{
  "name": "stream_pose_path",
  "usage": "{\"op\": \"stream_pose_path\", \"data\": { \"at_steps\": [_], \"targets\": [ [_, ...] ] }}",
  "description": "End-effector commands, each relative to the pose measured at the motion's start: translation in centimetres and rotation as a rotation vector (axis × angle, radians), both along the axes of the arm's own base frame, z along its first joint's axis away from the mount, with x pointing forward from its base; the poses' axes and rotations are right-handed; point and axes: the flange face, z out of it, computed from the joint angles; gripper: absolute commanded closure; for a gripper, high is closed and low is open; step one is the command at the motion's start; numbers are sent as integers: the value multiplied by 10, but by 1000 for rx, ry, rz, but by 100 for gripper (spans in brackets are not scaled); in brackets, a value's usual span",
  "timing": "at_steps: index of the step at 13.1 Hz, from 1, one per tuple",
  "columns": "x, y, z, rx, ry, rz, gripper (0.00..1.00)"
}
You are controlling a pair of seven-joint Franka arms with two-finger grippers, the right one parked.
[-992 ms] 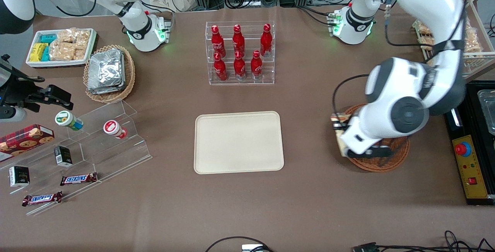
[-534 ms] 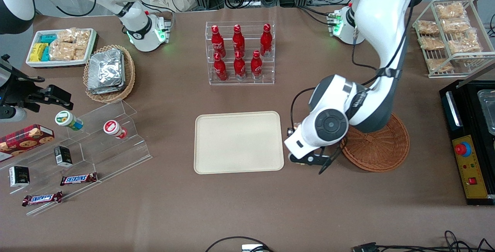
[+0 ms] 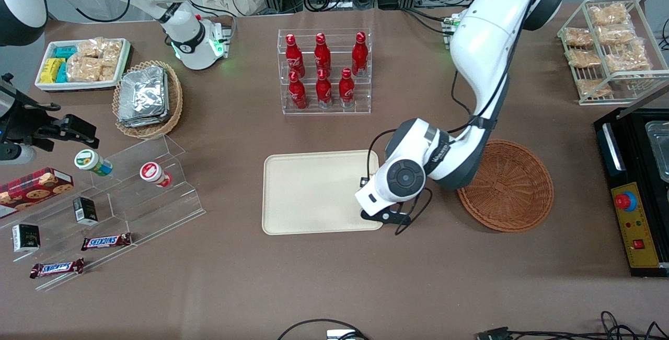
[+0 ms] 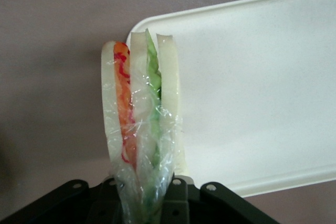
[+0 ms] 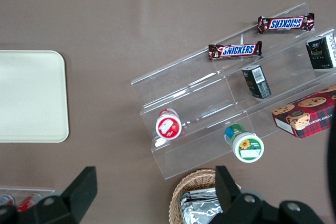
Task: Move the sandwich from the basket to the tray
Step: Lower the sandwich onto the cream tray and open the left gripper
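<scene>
One sandwich is clamped upright in the jaws of the left gripper, which hangs over the tray edge nearest the basket, above a tray corner. Judged progress: pickup and most of the transfer are done; centring, lowering and release remain. The basket holds nothing visible. The tray is bare. On the worktop, a lighter basket holds foil packets.

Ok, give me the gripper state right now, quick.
Gripper: shut on the sandwich, held above the edge of the tray nearest the basket.
</scene>
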Motion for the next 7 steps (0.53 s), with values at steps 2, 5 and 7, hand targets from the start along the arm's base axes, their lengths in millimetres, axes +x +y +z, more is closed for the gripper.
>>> {"op": "stream_pose_path", "data": {
  "at_steps": [2, 5, 7],
  "targets": [
    [-5, -20, -31, -5, 8, 9, 79],
    [-9, -21, -39, -8, 30, 9, 69],
    [-8, -20, -41, -12, 33, 4, 4]
  ]
}}
